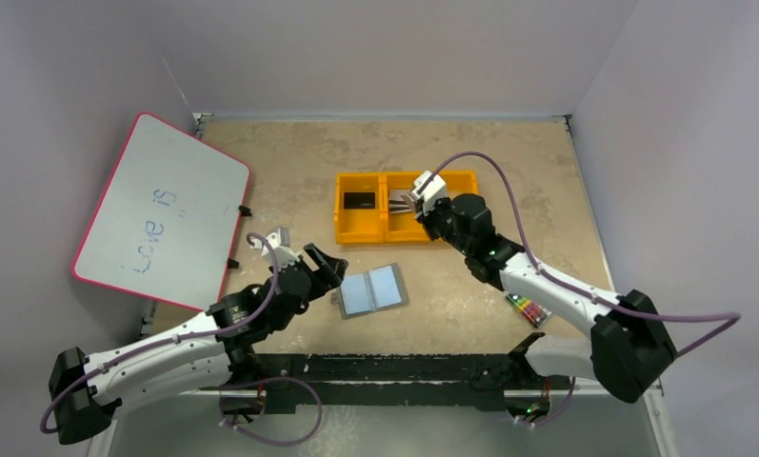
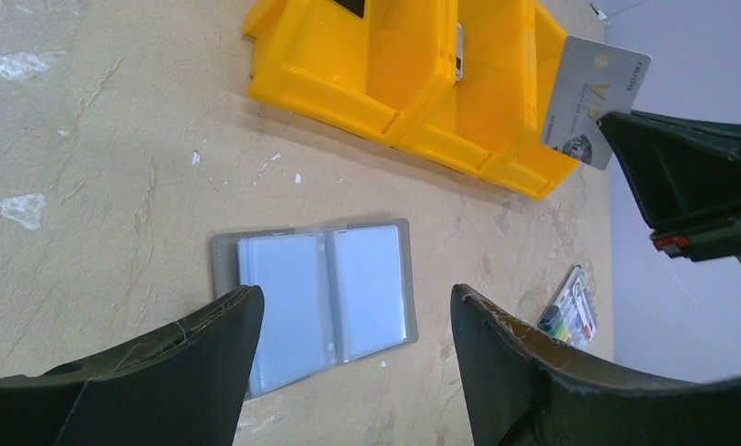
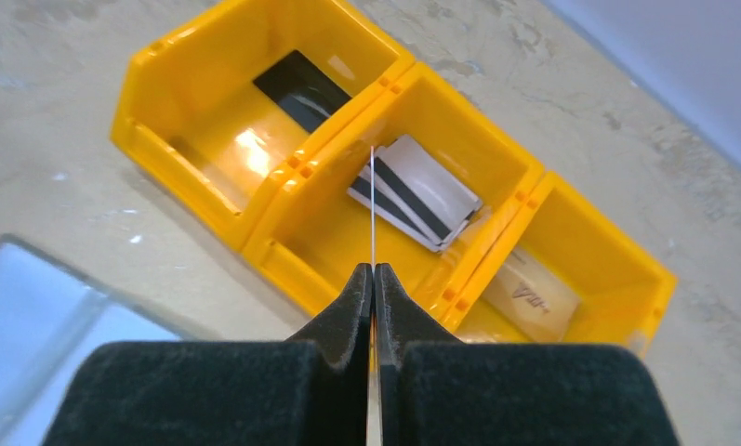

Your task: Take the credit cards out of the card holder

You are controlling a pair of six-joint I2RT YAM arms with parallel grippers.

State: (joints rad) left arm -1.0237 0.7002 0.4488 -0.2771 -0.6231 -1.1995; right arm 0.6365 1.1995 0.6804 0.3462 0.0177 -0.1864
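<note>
Left fingers point(image 2: 208, 348) stand wide apart with nothing between them, hovering low over the card holder point(image 2: 320, 297). It lies spread open and flat on the surface point(image 1: 451, 162), pale blue-grey pockets facing up, near the front edge and a little left of centre.

Across from them, the right fingers point(image 3: 348, 316) are pinched tight on a silver-white card point(image 2: 589, 93). They hold it upright by its lower edge above the yellow bin tray point(image 3: 208, 214). From the right wrist I see it only as a thin line, edge-on, over the middle compartment.

That tray sits farther back on the surface, apart from the holder. Its left compartment holds a black card point(image 3: 301, 88) lying flat. The middle one holds white cards with dark stripes point(image 3: 413, 190), lying overlapped in a fanned pile. A pale beige card point(image 3: 534, 297) rests in the right one.

A pack of coloured crayons point(image 1: 529, 309) lies to the right of the holder, under the right arm. A pink-rimmed whiteboard point(image 1: 161, 209) with blue writing leans at the far left.
</note>
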